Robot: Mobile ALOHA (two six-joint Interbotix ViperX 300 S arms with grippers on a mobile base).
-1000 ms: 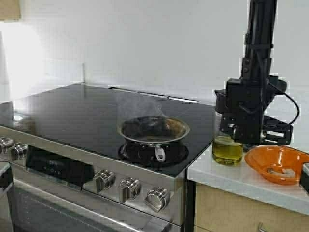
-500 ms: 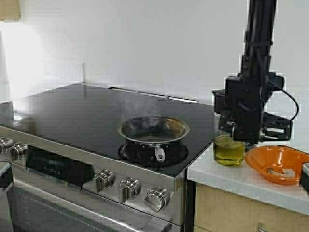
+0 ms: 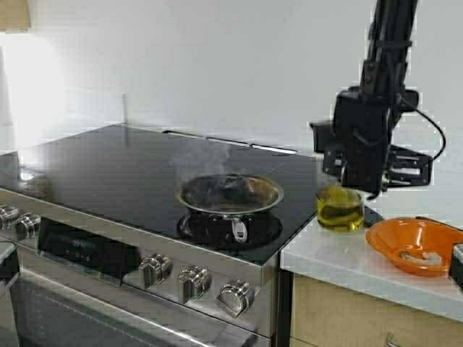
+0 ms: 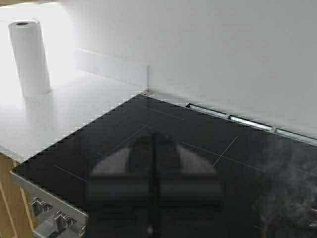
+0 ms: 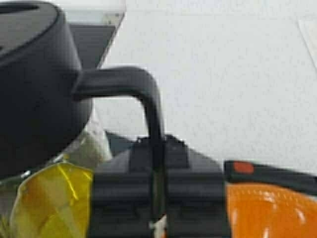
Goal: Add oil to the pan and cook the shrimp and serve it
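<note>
The pan point(image 3: 230, 194) sits on the front burner of the black cooktop, its inside dark, with smoke rising from it. My right gripper point(image 3: 359, 186) is shut on the black handle point(image 5: 151, 99) of the glass jug, which hangs just above the counter's left edge. The yellow-green oil point(image 3: 339, 210) fills the jug's lower part and shows again in the right wrist view as oil point(image 5: 52, 198). The shrimp point(image 3: 422, 256) lies pale in the orange bowl point(image 3: 405, 235). My left gripper point(image 4: 153, 139) is shut, with nothing in it, over the cooktop's left part.
The stove's knobs point(image 3: 192, 282) line its front edge. A paper towel roll point(image 4: 29, 57) stands on the white counter left of the stove. A black item with an orange spot point(image 5: 270, 173) lies behind the orange bowl. A white wall runs behind everything.
My right gripper has risen and shifted slightly left, lifting the oil jug off the counter. The pan keeps smoking; nothing else has moved.
</note>
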